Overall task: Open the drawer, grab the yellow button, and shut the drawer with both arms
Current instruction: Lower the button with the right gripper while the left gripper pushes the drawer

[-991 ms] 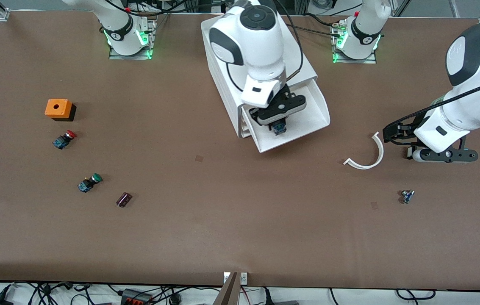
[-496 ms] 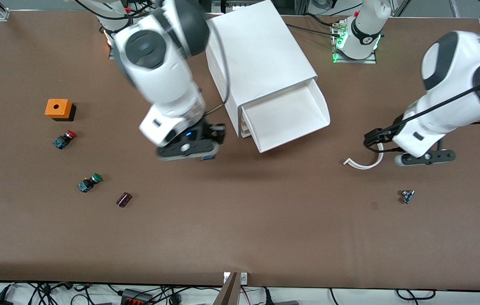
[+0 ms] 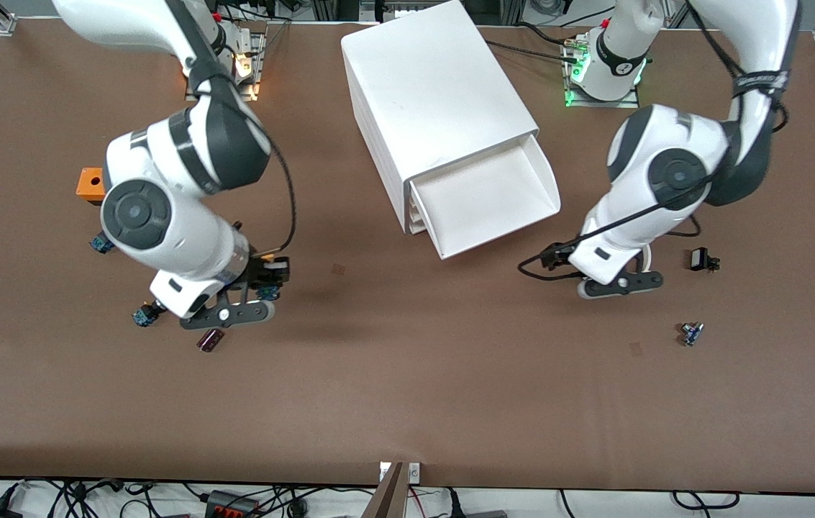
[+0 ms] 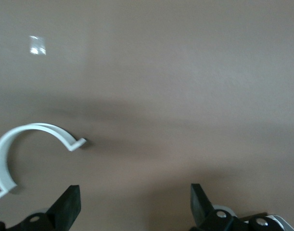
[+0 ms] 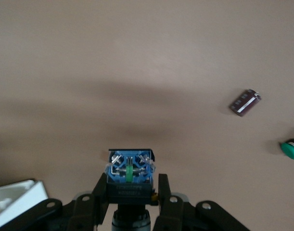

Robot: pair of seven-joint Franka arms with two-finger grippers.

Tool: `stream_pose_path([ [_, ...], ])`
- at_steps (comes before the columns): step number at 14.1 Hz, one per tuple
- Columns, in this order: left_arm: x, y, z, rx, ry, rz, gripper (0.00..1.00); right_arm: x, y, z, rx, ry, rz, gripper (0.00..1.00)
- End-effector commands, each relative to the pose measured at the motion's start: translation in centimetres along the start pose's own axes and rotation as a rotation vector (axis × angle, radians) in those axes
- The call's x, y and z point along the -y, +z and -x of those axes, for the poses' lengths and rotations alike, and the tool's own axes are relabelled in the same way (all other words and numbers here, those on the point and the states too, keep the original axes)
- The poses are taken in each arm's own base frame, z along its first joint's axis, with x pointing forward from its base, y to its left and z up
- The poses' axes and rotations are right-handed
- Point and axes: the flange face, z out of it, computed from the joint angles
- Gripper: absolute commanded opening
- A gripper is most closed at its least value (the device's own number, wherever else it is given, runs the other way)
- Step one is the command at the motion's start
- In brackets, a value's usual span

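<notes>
The top drawer (image 3: pixel 493 205) stands pulled out of the white cabinet (image 3: pixel 436 101), and its tray looks empty. My right gripper (image 3: pixel 263 286) hangs over the bare table, toward the right arm's end. It is shut on the button (image 3: pixel 268 291). In the right wrist view the fingers (image 5: pixel 165 190) clamp the button's black neck and its blue base (image 5: pixel 130 171) points outward. The cap is hidden. My left gripper (image 3: pixel 616 284) is over the table beside the drawer, toward the left arm's end. In the left wrist view it (image 4: pixel 132 211) is open and empty.
A green-capped button (image 5: pixel 291 150) and a dark capacitor (image 5: pixel 244 102) lie near the right gripper. An orange box (image 3: pixel 89 183) sits farther away. A white curved strip (image 4: pixel 21 144) lies under the left gripper. Two small parts (image 3: pixel 692 333) (image 3: pixel 702 260) lie toward the left arm's end.
The right arm lifted the button out of the drawer and swung it toward its own end of the table. The left arm moved over the curved strip, closer to the drawer.
</notes>
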Motion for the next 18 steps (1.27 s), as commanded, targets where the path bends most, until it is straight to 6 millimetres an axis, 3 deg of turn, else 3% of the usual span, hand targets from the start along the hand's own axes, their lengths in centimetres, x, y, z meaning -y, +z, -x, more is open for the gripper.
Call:
stream_pose_path([
  [1,-2.3,0.9,2.5,-0.015,-0.06,0.013,1.0,-3.8,2.6,0.3,0.027,-0.011,-0.005,0.0],
  [4,-3.8,1.8,3.8,-0.01,-0.097,0.014,1.0,-7.2,6.1,0.1,0.05,-0.059,-0.009,0.0],
  [8,-6.7,2.8,7.3,0.072,-0.175,0.048,1.0,-7.9,10.8,0.2,0.049,-0.048,-0.007,0.0],
  [11,-7.3,2.8,9.2,0.092,-0.212,0.044,1.0,-7.7,15.2,0.2,0.08,-0.051,-0.002,0.0],
  [15,-9.7,3.3,13.5,0.145,-0.217,0.005,1.0,-8.3,20.1,0.6,0.088,-0.051,0.004,0.0],
  [18,-12.0,3.1,16.3,0.164,-0.246,-0.009,1.0,-8.3,22.1,1.2,0.062,-0.052,0.014,0.0],
])
